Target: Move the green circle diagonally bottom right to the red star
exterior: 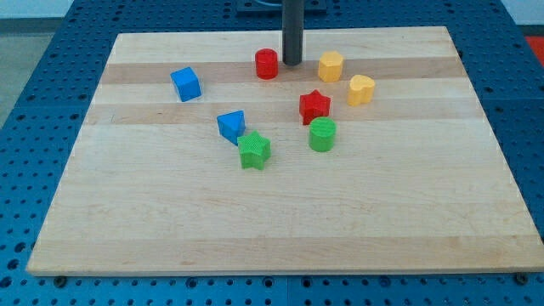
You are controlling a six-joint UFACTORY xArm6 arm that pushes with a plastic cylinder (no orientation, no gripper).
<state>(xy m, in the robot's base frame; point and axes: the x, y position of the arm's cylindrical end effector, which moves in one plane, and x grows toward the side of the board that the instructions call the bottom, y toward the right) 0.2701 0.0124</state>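
Observation:
The green circle (322,134) stands just below the red star (314,105), nearly touching it, slightly to its right. My tip (292,63) rests on the board near the view's top, right beside the red cylinder (267,64) on its right side. It is well above the red star and the green circle, touching neither.
A yellow hexagon block (331,65) and a yellow heart block (360,89) lie right of my tip. A blue cube (185,83) is at the upper left. A blue block (231,126) touches a green star (254,150) left of the green circle. The wooden board (127,238) sits on blue pegboard.

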